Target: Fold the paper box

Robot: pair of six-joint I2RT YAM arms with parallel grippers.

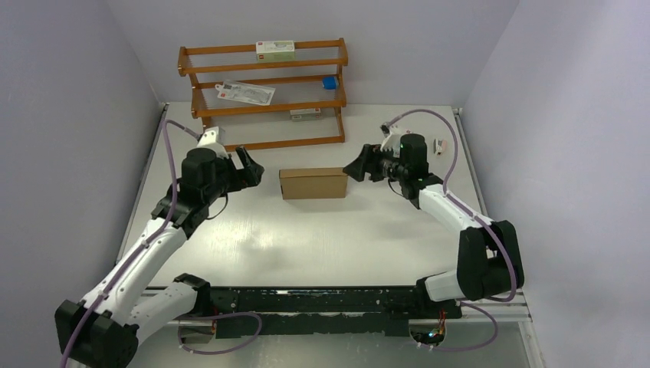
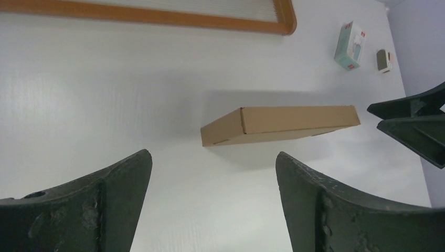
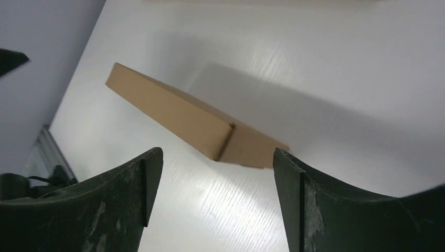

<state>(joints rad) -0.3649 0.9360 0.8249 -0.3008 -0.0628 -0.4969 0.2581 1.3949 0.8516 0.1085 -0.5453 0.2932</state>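
Left claw (image 1: 247,170) and right claw (image 1: 356,167) both gape empty either side of the paper box (image 1: 313,183), which lies closed on the worktop (image 1: 306,245) between them, so folding looks done and the next move probably calls for gripping the box from both sides

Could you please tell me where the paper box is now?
In the top view the paper box lies centrally between the left gripper and right gripper, near the wooden rack.
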